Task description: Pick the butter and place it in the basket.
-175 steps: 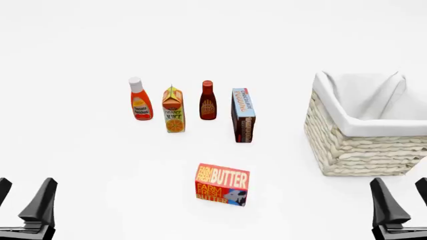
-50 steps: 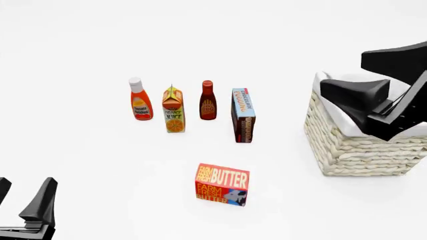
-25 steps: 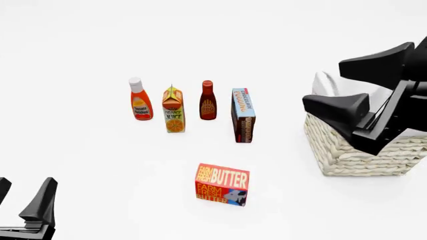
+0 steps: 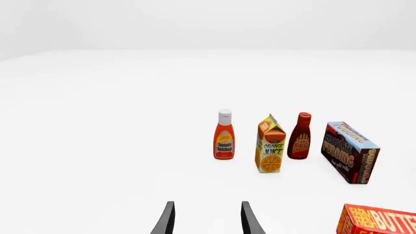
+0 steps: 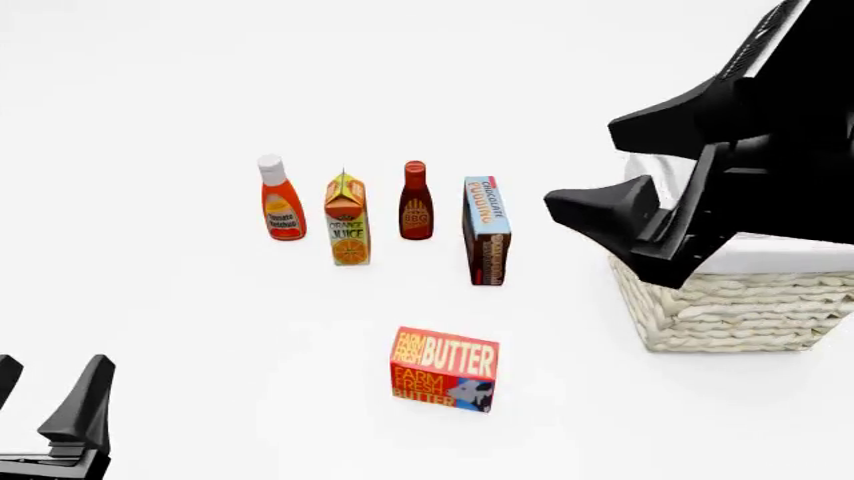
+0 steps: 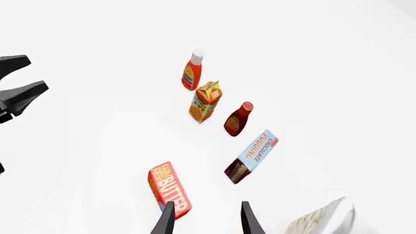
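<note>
We see the butter (image 5: 445, 369) standing alone on the white desk (image 5: 174, 320), on the near side, with bare surface all around it. Behind it runs a row: a ketchup bottle (image 5: 279, 199), a juice carton (image 5: 347, 219), a dark sauce bottle (image 5: 415, 201) and a pudding box (image 5: 487, 231), each apart from its neighbour. The basket (image 5: 727, 305) sits at the right, well apart from the butter.

Our right tool (image 5: 621, 165) hangs in the air in front of the basket's upper rim, spread wide, holding and touching nothing; its fingers (image 5: 607, 215) point left toward the row. In the right wrist view its left fingertip appears over the near end of the butter, with the basket's corner close by. Our left tool (image 5: 47, 405) sits low at the near left corner, parted and holding nothing, far from every item.

The butter is a small red-orange rectangular box with cream lettering and a blue patch. The basket is thick woven cream wicker, lined with smooth white cloth (image 5: 787, 250) folded over its edge.
</note>
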Available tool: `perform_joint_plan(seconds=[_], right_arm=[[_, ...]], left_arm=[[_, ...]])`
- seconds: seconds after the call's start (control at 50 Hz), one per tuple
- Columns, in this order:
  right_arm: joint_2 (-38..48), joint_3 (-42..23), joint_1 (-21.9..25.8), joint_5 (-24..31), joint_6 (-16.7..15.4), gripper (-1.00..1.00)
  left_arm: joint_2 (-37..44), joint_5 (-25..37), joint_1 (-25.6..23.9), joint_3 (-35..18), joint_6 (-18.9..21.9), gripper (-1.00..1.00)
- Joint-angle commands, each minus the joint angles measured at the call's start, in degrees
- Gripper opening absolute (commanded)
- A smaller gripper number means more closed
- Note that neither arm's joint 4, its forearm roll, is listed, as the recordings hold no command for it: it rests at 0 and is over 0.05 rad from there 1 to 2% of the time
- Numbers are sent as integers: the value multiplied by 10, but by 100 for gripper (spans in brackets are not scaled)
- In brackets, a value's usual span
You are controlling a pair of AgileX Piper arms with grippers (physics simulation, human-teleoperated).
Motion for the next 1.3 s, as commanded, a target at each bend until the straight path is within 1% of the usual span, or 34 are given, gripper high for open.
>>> perform_joint_plan(seconds=[0.02, 0.3, 0.46, 0.58, 0.7, 0.72, 1.3], right_arm=[[39, -29, 8, 9, -19, 100], [79, -70, 13, 44, -41, 100], [90, -73, 25, 52, -41, 100], [110, -92, 25, 57, -38, 100], [129, -99, 29, 65, -43, 100], [157, -108, 28, 62, -46, 100], [168, -100, 38, 57, -47, 100]], left_arm=[[0, 0, 0, 0, 0, 100], [0, 0, 0, 0, 0, 100], [0, 0, 0, 0, 0, 100], [0, 0, 0, 0, 0, 100], [0, 0, 0, 0, 0, 100], [0, 0, 0, 0, 0, 100], [0, 0, 0, 0, 0, 100]])
